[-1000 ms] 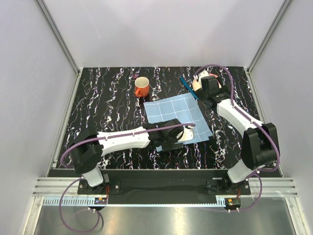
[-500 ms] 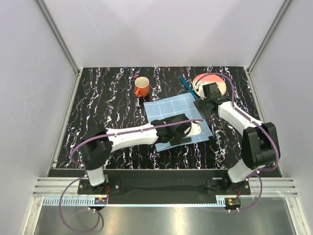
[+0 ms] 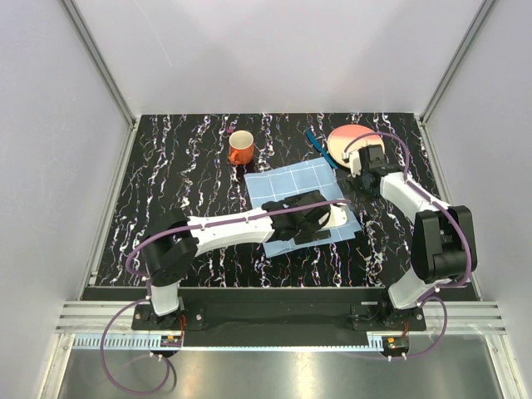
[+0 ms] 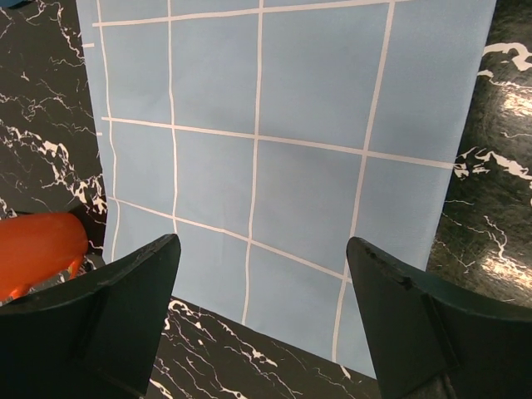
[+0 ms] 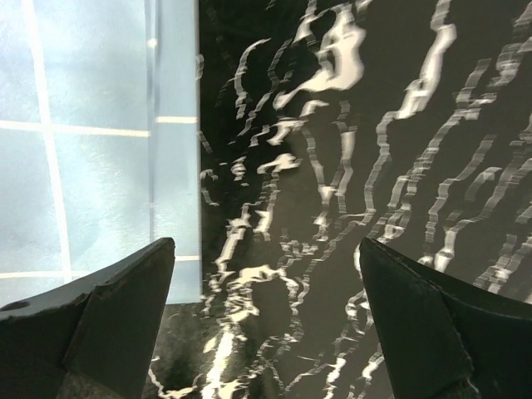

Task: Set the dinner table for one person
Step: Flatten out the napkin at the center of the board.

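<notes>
From above, the worktop (image 3: pixel 183 183) under both arms, fixed, hard and probably slick, offers no hold itself. It carries mat (image 3: pixel 291 184), mug (image 3: pixel 241 148) and plate (image 3: pixel 339 137).

Left wrist: left gripper (image 4: pixel 262 245) released over the mat.

Right wrist: right gripper (image 5: pixel 266 245) released above worktop beside the mat.

The dinner table (image 3: pixel 174 174) lies bare left of the checked mat (image 3: pixel 295 187). An orange mug (image 3: pixel 240 148) stands beyond the mat's far-left corner. A blue utensil (image 3: pixel 320 148), a plate (image 3: pixel 341 137) and the right gripper (image 3: pixel 359 170) crowd its far-right corner. The left gripper (image 3: pixel 328 218), jaws apart, overhangs its near-right part.
</notes>
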`<state>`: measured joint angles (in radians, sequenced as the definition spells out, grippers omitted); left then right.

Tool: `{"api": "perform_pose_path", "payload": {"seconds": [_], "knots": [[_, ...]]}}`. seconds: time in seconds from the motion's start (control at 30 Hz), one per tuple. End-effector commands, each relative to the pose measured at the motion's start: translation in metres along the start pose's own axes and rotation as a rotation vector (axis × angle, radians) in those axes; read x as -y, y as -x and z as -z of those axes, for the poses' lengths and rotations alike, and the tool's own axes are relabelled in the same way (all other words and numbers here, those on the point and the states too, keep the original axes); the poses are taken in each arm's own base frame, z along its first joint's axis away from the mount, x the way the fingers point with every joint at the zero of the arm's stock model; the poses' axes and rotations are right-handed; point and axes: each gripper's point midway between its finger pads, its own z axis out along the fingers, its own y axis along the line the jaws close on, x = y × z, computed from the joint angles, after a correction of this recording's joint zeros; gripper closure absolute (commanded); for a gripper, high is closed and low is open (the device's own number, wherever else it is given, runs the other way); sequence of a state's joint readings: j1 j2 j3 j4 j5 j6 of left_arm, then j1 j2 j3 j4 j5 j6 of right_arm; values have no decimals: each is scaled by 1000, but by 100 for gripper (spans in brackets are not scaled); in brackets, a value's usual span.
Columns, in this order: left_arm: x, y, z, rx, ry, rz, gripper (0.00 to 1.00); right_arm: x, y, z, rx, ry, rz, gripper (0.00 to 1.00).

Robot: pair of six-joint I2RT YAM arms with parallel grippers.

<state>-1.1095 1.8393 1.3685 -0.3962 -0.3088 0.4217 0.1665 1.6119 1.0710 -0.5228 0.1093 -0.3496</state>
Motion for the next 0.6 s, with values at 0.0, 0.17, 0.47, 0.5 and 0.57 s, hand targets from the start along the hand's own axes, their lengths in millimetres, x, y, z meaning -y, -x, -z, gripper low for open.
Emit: {"api": "perform_pose_path", "payload": {"seconds": [0.0, 0.17, 0.47, 0.5, 0.57], "knots": [[-21, 15, 11, 54, 81, 46, 12, -17, 0, -4, -20, 107, -31, 0], [-21, 2, 12, 30, 94, 47, 12, -21, -1, -7, -49, 197, -62, 0], [-25, -2, 15, 27, 116, 54, 12, 4, -7, -20, -76, 190, -140, 0], [-24, -1, 14, 27, 114, 54, 12, 7, -8, -22, -82, 187, -147, 0], [-25, -1, 15, 27, 119, 56, 12, 8, -10, -24, -85, 185, -154, 0]]}}
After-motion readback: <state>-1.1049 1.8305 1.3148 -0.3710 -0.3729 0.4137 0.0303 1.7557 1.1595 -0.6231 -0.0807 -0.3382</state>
